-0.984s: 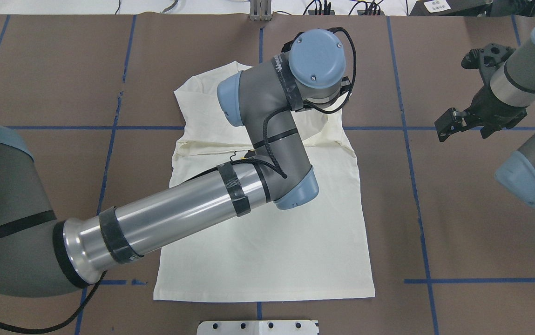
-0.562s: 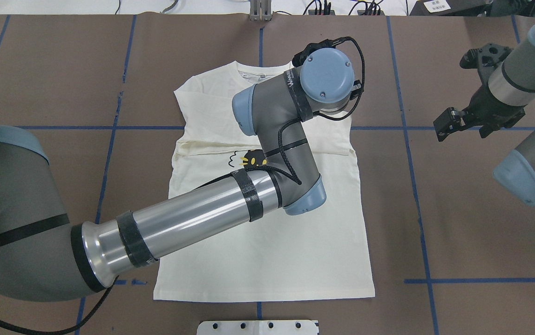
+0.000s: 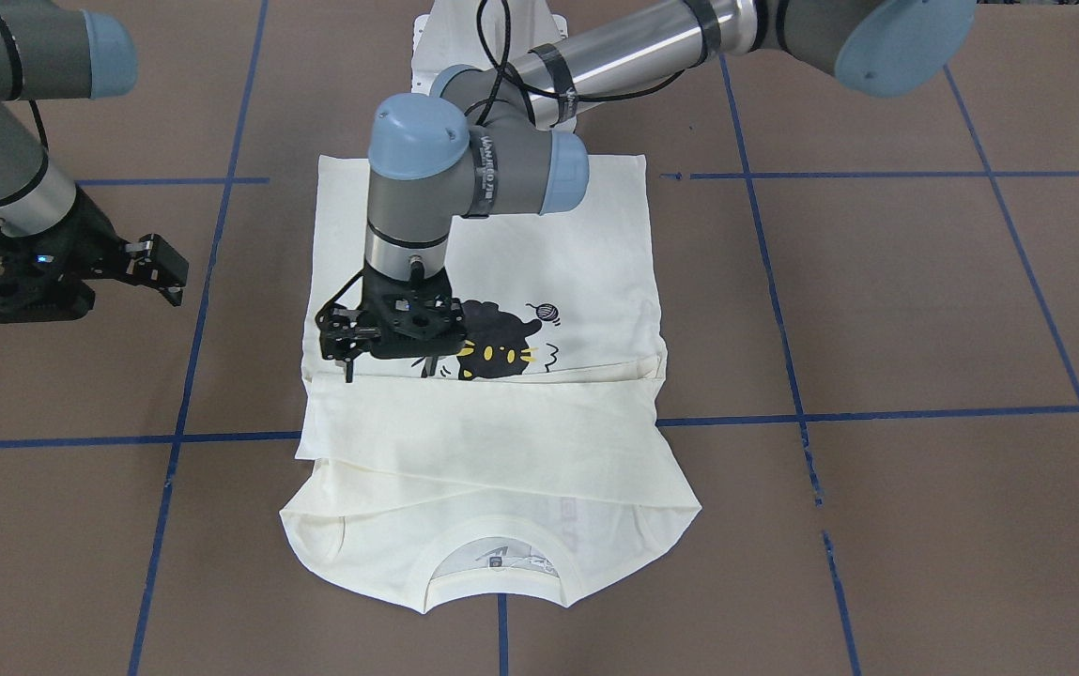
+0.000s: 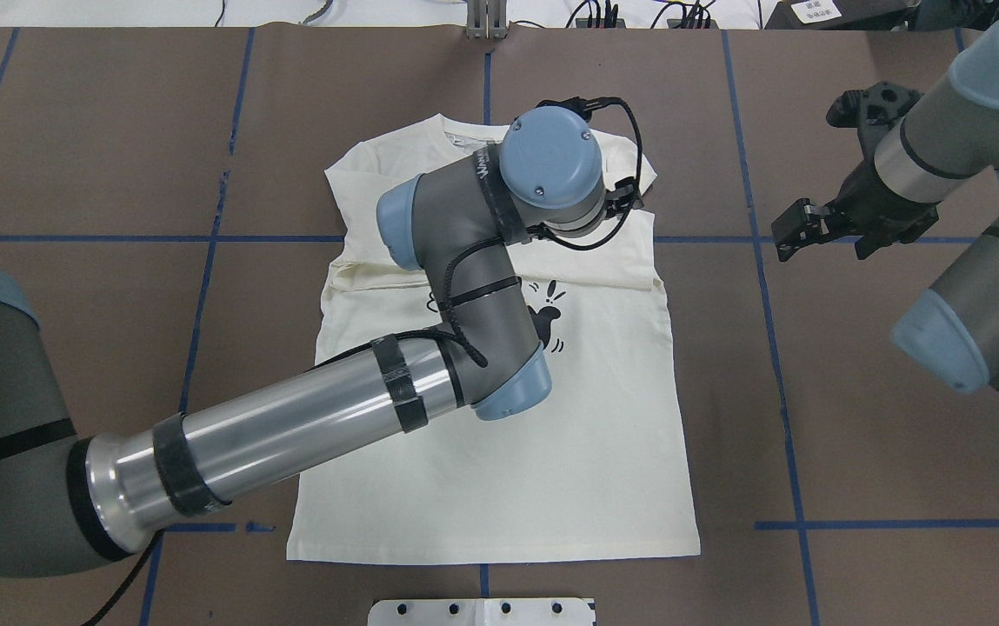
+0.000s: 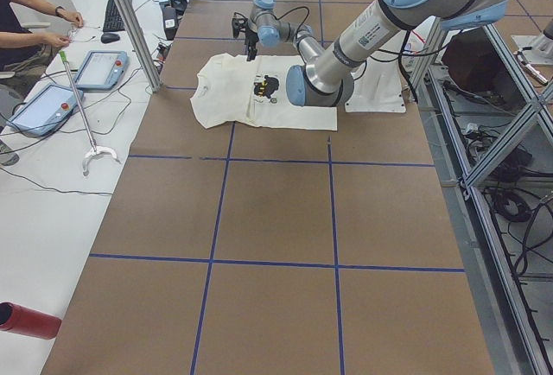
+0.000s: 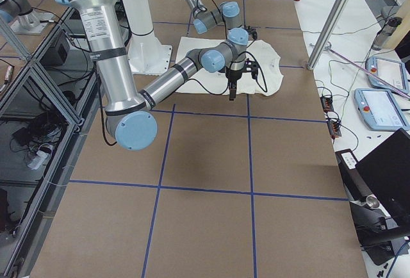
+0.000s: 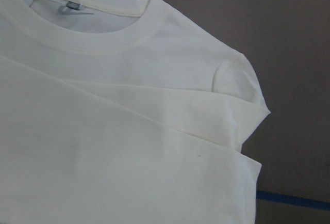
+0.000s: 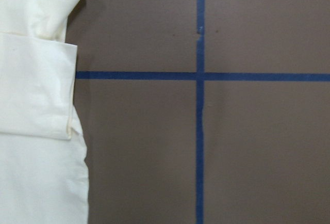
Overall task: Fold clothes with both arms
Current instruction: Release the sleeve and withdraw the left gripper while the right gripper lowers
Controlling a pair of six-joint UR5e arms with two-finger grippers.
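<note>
Table [image 4: 855, 417] held the T-shirt [image 4: 508, 469] flat at centre, print up, sleeves folded across. Left gripper [image 3: 387, 370] hovered over it, jaws apart, empty. Right gripper [image 4: 803, 229] was alongside, open and empty. Risk: low fingers could snag the sleeve fold and undo it.

It was a robotics lab: a brown table [image 5: 268, 211] gridded with blue tape [image 5: 332, 211], aluminium framing [image 5: 131, 21] at upper left, teach pendants [image 5: 99, 68] and a seated person [image 5: 22, 16] beside them.

Left gripper [image 3: 387, 372] and right gripper [image 3: 60, 286] hover, fingers [image 3: 348, 366] spread.
</note>
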